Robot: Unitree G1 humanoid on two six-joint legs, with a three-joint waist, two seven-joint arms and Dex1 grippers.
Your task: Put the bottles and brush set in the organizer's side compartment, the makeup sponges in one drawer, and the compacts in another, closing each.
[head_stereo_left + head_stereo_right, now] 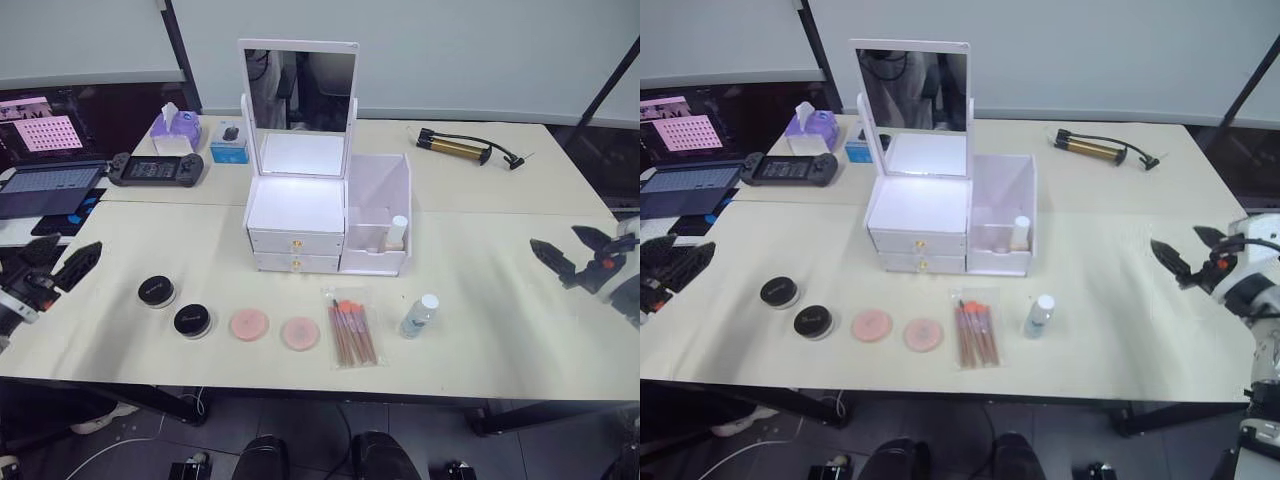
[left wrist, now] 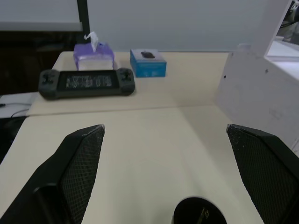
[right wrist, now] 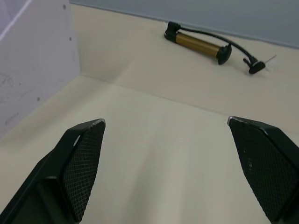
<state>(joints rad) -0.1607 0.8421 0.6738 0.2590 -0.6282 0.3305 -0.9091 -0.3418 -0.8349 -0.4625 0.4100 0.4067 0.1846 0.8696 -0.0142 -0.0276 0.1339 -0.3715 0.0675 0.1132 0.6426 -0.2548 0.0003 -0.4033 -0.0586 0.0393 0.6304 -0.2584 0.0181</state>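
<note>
progress: beige bottle (image 1: 398, 232) already in the organizer (image 1: 296, 215) side compartment (image 1: 378, 215). clear bottle (image 1: 420, 315), brush set (image 1: 351, 327), two sponges (image 1: 249, 323), two black compacts (image 1: 157, 292) on the near table, drawers shut. left gripper (image 2: 166, 140) and right gripper (image 3: 166, 135) spread, empty.

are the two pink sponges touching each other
Apart. In the left eye view the two makeup sponges lie side by side on the table, with a plain strip of bare tabletop between them.
</note>
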